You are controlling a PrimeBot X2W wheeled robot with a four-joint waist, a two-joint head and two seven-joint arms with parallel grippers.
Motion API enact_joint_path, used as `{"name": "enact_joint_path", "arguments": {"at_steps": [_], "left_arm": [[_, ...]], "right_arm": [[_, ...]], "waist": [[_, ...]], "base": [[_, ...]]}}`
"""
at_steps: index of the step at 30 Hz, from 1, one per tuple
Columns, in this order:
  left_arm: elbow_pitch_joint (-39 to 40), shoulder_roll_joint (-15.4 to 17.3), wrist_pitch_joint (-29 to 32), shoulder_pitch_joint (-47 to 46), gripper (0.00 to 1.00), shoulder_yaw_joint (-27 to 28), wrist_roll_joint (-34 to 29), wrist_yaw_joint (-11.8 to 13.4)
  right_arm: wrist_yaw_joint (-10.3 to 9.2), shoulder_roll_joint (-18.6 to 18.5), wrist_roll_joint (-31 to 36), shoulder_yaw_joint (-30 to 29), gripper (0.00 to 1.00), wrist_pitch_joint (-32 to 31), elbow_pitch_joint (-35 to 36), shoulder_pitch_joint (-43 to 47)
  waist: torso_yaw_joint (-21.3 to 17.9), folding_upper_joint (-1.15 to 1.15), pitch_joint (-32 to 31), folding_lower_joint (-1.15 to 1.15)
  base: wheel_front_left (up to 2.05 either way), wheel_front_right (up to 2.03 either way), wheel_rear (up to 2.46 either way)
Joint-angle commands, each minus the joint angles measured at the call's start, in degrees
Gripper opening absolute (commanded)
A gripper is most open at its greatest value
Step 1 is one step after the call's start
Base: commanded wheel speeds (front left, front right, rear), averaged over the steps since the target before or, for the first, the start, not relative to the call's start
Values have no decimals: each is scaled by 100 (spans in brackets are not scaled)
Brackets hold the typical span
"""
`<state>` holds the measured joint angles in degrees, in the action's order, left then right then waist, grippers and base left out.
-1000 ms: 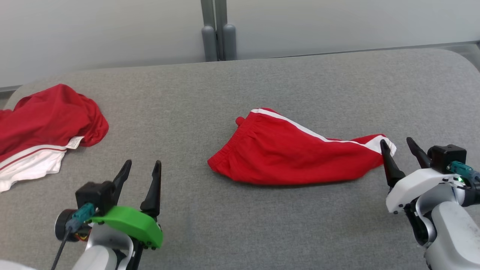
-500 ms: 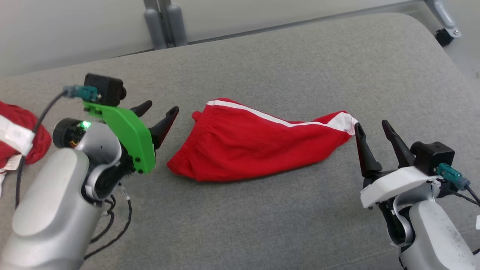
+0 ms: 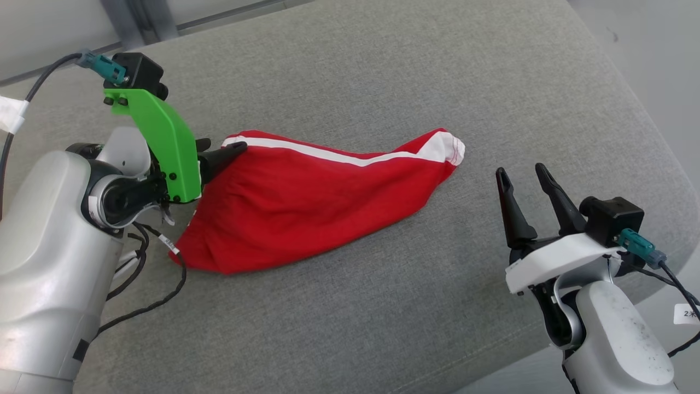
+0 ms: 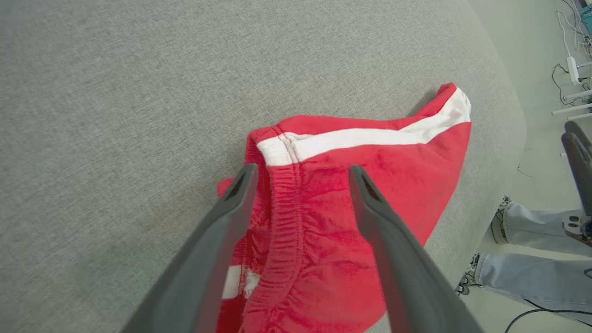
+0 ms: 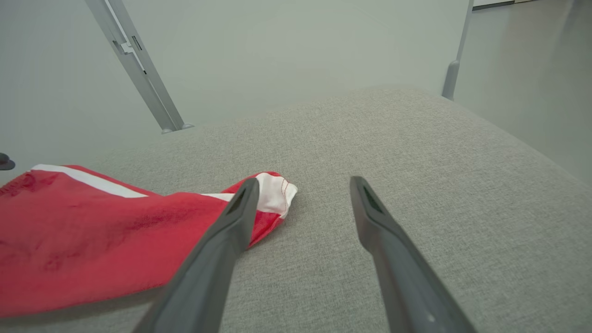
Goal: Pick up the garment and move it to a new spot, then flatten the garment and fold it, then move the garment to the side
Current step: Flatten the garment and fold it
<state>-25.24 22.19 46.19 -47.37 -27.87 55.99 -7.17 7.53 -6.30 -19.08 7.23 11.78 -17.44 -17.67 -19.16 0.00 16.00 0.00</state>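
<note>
The garment (image 3: 306,208) is a pair of red shorts with a white side stripe, lying crumpled on the grey padded table (image 3: 383,82). My left gripper (image 3: 224,146), on the green bracket, is at its waistband end. In the left wrist view the left gripper (image 4: 303,170) is open, its fingers straddling the elastic waistband of the garment (image 4: 370,162). My right gripper (image 3: 522,175) stands open to the right of the white leg hem, apart from it. In the right wrist view the right gripper (image 5: 304,181) has bare table between its fingers, and the garment (image 5: 92,222) lies to the left.
The table's rounded right edge (image 3: 656,164) is close to my right arm. A person's legs in jeans (image 4: 532,277) stand on the floor beyond that edge. A slanted metal post (image 5: 138,69) rises behind the table against a pale wall.
The head camera has swung right and down. My left arm has reached across from the near left to the garment's waistband. The right gripper now stands a little away from the hem, still open.
</note>
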Motion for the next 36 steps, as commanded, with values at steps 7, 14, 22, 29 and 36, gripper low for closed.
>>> {"name": "enact_joint_path", "arguments": {"at_steps": [7,14,22,29,36], "left_arm": [[-367,8,143,-234,100,-72,263,-38],[-300,-12,173,-239,0,-162,544,-40],[222,76,150,41,0,-438,919,-41],[1602,664,468,855,0,-646,1495,-41],[2574,1182,48,1983,0,-260,1827,144]], "right_arm": [[-8,12,-39,62,100,108,-134,-105],[-8,-38,15,48,100,121,-236,-28],[-8,-147,82,2,100,-14,-223,177],[-8,-238,96,-83,100,-195,-64,449],[-8,-225,124,-171,100,-297,74,612]], "waist": [[-324,0,211,0],[-239,0,7,0],[219,0,-452,0],[854,0,-791,0],[1172,0,-896,0]], "base": [[0,0,0],[0,0,0],[0,0,0],[0,0,0],[0,0,0]]}}
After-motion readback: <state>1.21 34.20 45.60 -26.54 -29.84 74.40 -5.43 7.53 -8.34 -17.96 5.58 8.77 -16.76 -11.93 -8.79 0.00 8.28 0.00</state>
